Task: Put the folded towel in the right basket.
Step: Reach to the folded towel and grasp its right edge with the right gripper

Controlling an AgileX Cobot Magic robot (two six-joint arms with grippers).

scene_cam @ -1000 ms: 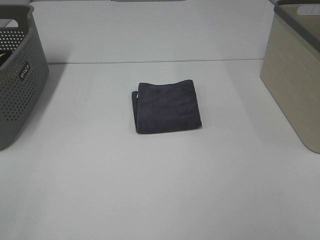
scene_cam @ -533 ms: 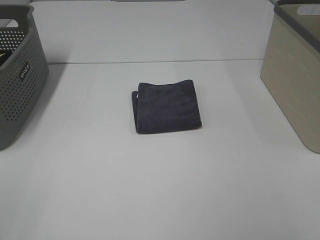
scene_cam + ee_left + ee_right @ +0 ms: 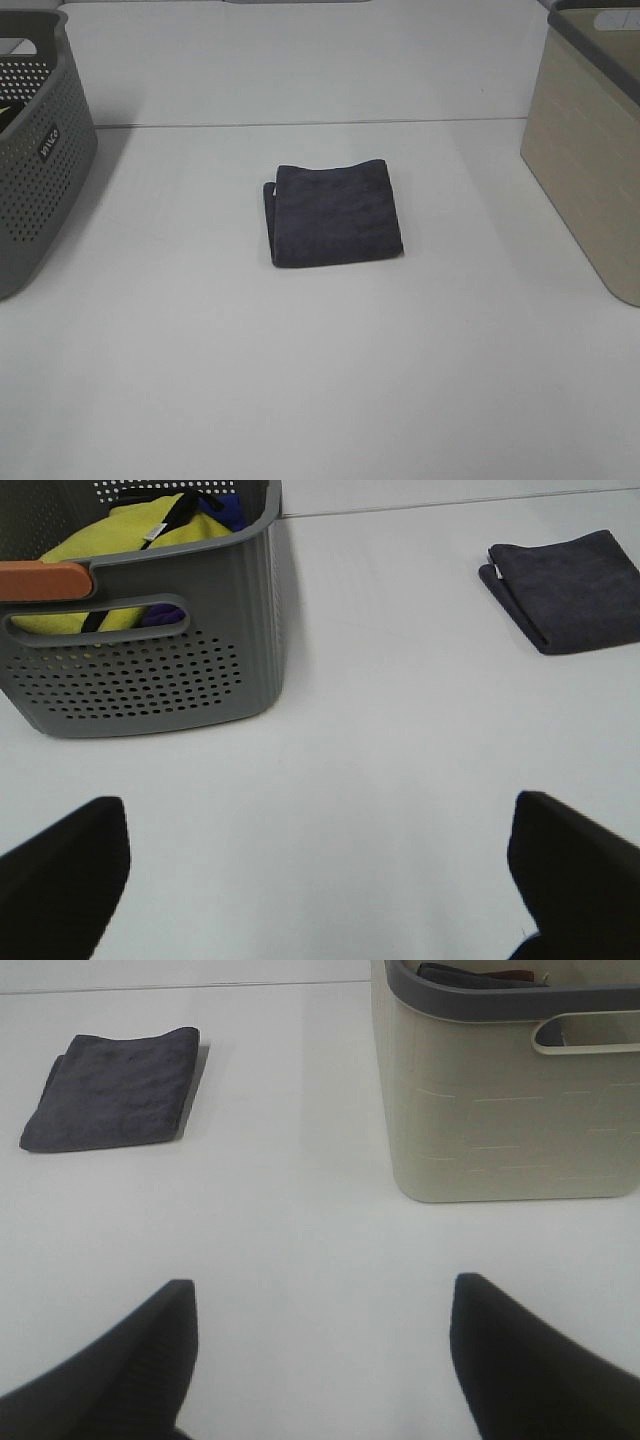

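A grey perforated basket [image 3: 40, 160] at the left edge of the white table [image 3: 320, 380] holds a yellow cloth [image 3: 120, 535] with something blue [image 3: 225, 505] beside it, and an orange-brown piece [image 3: 45, 580] sits along its rim; the beige right basket [image 3: 590, 170], rimmed in dark grey, shows only a sliver of dark contents [image 3: 480, 974] in the right wrist view; a small label [image 3: 49, 143] on the grey basket carries white lettering too small to read; the dark folded towel [image 3: 335, 215] lies flat mid-table between the two baskets, well apart from both, exactly where it lay a second ago; the left gripper [image 3: 318, 810] and right gripper [image 3: 322, 1282] each hang over bare table, fingers spread wide and holding nothing.
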